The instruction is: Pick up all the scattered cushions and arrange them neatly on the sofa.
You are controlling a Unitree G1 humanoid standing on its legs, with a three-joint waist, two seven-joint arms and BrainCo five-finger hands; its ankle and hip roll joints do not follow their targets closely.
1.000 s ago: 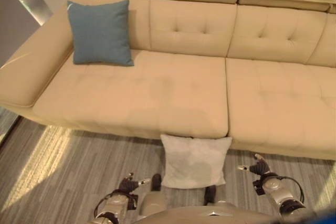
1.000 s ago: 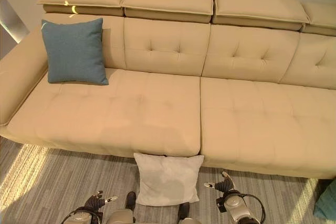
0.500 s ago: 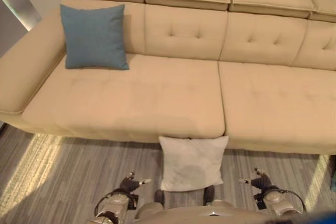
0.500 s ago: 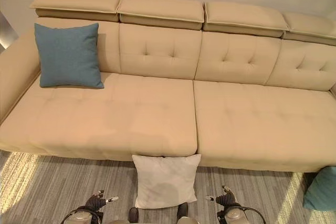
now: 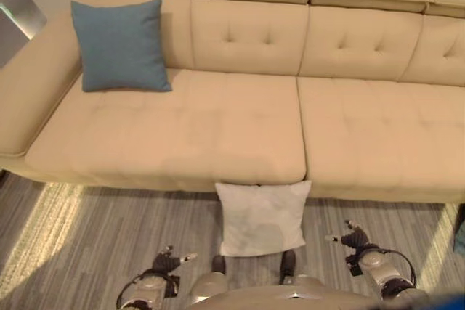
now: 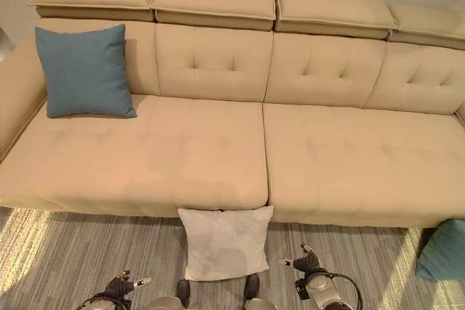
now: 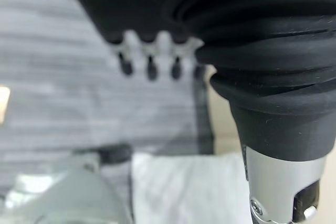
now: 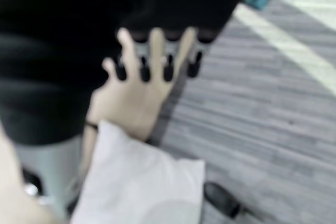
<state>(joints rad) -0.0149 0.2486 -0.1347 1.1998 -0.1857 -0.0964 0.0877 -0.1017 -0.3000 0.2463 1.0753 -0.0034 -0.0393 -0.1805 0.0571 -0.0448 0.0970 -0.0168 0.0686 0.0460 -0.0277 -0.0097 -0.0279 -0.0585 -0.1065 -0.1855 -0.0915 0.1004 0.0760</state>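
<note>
A white cushion [image 5: 261, 217] stands on the floor, leaning against the front of the beige sofa [image 5: 182, 128] near its middle seam. A blue cushion [image 5: 120, 45] stands upright against the sofa's back at the left end. A teal cushion [image 6: 439, 252] lies on the floor at the far right. My left hand [image 5: 168, 260] hangs low to the left of the white cushion and my right hand [image 5: 352, 237] to its right. Both are open, hold nothing and are apart from the cushion. The white cushion [image 7: 184, 187] lies past my left fingers [image 7: 149, 61].
Grey striped flooring [image 5: 94, 230] runs along the sofa's front, with sunlit patches at the left and right. The sofa's left armrest [image 5: 29, 99] angles forward. The seats to the right of the blue cushion are bare.
The camera has shifted, so the sofa sits further left in the picture. Both hands hang a little lower. No cushion has moved.
</note>
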